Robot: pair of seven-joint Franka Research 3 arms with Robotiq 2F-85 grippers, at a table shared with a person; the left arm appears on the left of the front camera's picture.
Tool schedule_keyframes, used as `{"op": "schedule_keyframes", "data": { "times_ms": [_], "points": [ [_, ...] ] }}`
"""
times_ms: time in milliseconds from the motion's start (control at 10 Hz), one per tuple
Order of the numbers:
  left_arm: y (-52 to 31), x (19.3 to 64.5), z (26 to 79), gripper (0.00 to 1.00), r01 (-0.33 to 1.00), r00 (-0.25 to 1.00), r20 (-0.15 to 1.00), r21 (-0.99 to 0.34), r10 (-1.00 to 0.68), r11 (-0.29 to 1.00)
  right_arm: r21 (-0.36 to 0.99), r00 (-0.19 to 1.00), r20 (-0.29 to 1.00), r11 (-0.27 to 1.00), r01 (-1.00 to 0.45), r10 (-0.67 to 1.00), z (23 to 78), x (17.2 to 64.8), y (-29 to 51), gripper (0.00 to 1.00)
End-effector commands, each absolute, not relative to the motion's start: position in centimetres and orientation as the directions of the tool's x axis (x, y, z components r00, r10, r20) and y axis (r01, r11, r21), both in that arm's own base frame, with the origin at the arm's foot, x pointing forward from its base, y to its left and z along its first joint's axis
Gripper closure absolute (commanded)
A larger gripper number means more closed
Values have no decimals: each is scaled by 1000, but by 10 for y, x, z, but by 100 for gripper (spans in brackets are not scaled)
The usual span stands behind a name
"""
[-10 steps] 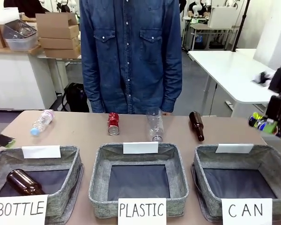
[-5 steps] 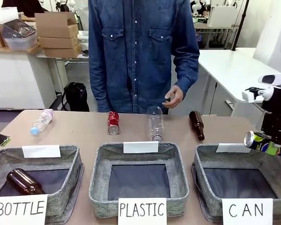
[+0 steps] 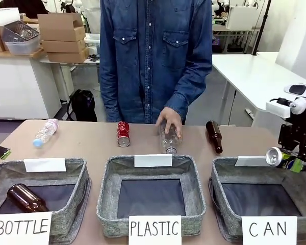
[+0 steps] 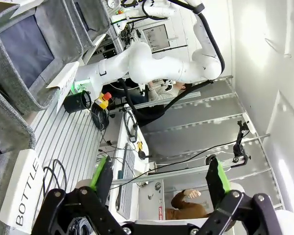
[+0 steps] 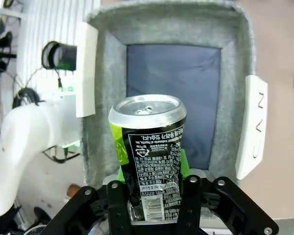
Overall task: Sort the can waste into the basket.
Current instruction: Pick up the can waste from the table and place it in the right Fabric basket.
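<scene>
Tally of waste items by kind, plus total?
Cans: 2 (red can, silver can in right pincer)
Plastic bottles: 2 (left plastic bottle, middle plastic bottle)
Glass bottles: 2 (table glass bottle, basket glass bottle)
Total: 6

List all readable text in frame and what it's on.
"BOTTLE": left sign, on the left basket.
"PLASTIC": middle sign, on the middle basket.
"CAN": right sign, on the right basket.
Print on the silver can in the right gripper: Korean text, upside down in the right wrist view.
Print on the red can: blurred.
</scene>
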State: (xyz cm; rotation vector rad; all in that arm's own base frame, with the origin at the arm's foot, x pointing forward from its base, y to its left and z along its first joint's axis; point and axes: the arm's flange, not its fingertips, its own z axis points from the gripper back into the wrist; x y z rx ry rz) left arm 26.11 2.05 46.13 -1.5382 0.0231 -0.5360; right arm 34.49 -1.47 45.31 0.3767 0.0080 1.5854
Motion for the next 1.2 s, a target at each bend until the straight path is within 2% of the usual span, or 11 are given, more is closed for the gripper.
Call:
{"op": "schedule_keyframes", "data": {
  "times_ms": [0,400,600,700,800,900,1000,1100],
  "points": [
    [19,259,464,0,314,885,318,-947,-339,-68,186,2,251,-47,-982,968,450,343,-16,1],
    [19,259,464,0,314,885,318,-947,-339,-68,188,88,243,42,-981,966,452,344,-14,0],
    [19,259,464,0,314,885,318,-947,-339,-68,235,156,254,96,-967,955,453,348,-11,0],
    [19,259,464,0,314,885,318,-947,-339,-68,290,241,312,149,-945,919,457,354,-11,0],
    [19,259,464,0,314,885,318,-947,-339,-68,432,355,411,163,-887,840,465,360,-14,0],
    [19,259,464,0,314,885,318,-947,-339,-68,806,853,429,299,-510,298,490,377,-15,0],
    [19,259,464,0,314,885,318,-947,-339,-68,990,991,135,30,-135,-3,509,389,-28,0],
    [19,259,464,0,314,885,318,-947,-339,-68,989,992,27,-140,-45,-126,512,396,-41,0]
  ]
}}
